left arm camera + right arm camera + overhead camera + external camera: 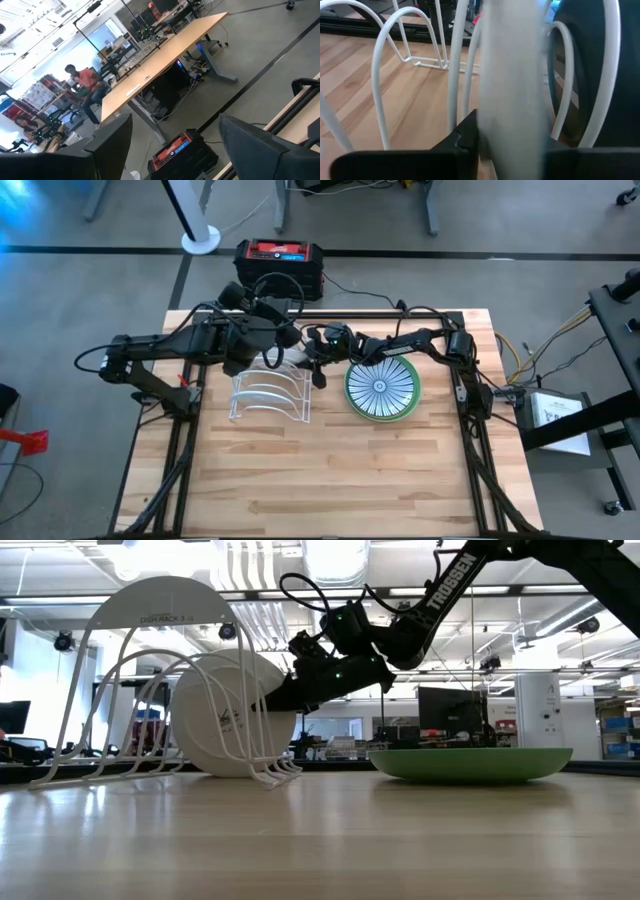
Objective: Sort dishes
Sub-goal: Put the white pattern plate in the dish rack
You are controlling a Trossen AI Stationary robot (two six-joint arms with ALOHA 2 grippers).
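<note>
One plate (pixel 228 715) upright in rack (pixel 150 680), R gripper (pixel 285 698) at its rim, jaws barely parted. I'd open fully, back out level w/o nudging it.

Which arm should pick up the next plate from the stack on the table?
Right. Its gripper is at the rack, beside the stack on its own side; the left gripper sits behind the rack, farther away.

Bare wooden tabletop (pixel 330 480) lay open in front; white wire rack (pixel 270 395) and stacked plates (pixel 382 390) blocked the rear.
</note>
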